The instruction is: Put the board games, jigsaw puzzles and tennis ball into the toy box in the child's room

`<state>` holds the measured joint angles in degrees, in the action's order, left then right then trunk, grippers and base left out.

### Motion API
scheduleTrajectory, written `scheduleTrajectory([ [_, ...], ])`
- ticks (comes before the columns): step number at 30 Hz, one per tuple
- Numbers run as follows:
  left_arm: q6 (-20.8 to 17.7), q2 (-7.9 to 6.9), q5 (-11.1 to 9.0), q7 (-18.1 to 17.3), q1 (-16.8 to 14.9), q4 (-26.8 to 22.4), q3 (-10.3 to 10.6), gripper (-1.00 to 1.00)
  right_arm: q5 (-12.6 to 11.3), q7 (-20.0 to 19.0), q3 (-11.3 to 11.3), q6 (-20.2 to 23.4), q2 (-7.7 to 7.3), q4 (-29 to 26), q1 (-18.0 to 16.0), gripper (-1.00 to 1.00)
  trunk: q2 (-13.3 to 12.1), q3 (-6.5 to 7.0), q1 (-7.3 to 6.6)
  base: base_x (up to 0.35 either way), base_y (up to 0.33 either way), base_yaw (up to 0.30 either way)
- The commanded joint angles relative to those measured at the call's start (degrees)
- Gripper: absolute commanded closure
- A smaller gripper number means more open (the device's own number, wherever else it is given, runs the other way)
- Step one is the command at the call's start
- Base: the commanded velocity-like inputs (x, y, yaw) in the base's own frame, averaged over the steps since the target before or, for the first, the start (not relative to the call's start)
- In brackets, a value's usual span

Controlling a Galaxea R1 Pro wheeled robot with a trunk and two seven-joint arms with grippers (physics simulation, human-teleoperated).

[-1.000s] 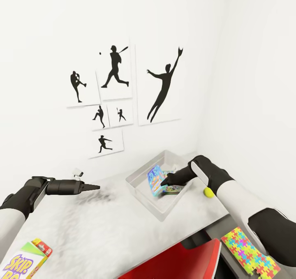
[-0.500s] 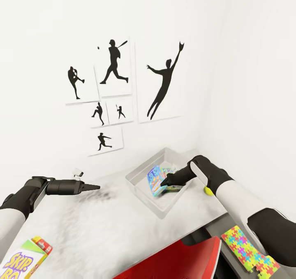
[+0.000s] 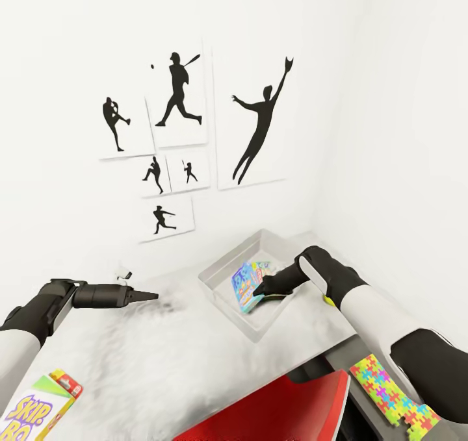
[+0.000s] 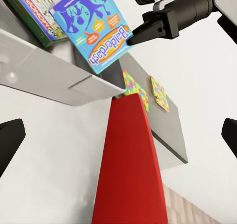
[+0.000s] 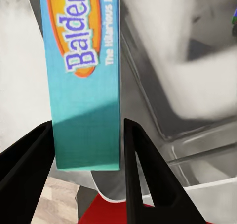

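A: Far left in the head view, what lies at the table's (image 3: 162,363) near edge?

B: The Skip-Bo box (image 3: 36,410), flat, partly cut off by the frame. Above it the left gripper (image 3: 151,295) hovers over the white top, holding nothing. Its own camera shows the two fingertips well apart.

A: And past the wall pictures (image 3: 188,136)?

B: The grey toy box (image 3: 257,285) sits near the corner. The right gripper (image 3: 261,290) reaches into it, its fingers pinching the lower edge of the blue game (image 3: 246,286), which stands tilted inside the bin. The right wrist view shows a black finger either side of that box (image 5: 84,75).

A: Anything else in the bin?

B: A green-sided board game (image 4: 37,11) leans just behind the blue one, seen from the left wrist.

A: Further right?

B: The tennis ball (image 3: 329,300) peeks out just beside the right forearm, on the table. A jigsaw (image 3: 393,399) lies flat on the lower grey section; the left wrist view shows two sheets there (image 4: 136,88). A red chair (image 3: 273,412) stands in front of the table.
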<state>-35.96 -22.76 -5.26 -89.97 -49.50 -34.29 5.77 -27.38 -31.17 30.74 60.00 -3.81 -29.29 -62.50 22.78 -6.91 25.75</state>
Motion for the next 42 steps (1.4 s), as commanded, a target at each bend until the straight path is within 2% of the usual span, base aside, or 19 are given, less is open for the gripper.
scheduleTrajectory([
  [1, -0.6, -0.10, -0.5, 0.0, -0.1, 0.0, 0.5, -1.00, 0.4, -0.8, 0.3, 0.0, -0.03, -0.1, -0.1, 1.00, 0.1, -0.23, 0.04, 0.000, 0.000, 0.000],
  [9, -0.6, -0.17, -0.5, 0.0, -0.1, 0.0, 0.4, -1.00, 1.0, -2.8, 0.4, 0.0, 0.06, -1.0, -0.9, 1.00, 0.1, -0.98, 0.04, 0.000, 0.000, 0.000],
  [32, -0.5, -0.26, -0.5, 0.0, -0.1, 0.1, 0.3, -1.00, 1.3, -3.0, 0.5, 0.0, 0.21, -2.4, -1.5, 1.00, 0.1, -3.16, 0.04, 0.000, 0.000, 0.000],
  [42, -0.5, -0.26, -0.5, 0.0, -0.1, 0.1, 0.3, -1.00, 1.3, -3.0, 1.6, 0.0, 0.26, -2.5, -1.5, 1.00, 0.1, -4.10, 0.04, 0.000, 0.000, 0.000],
])
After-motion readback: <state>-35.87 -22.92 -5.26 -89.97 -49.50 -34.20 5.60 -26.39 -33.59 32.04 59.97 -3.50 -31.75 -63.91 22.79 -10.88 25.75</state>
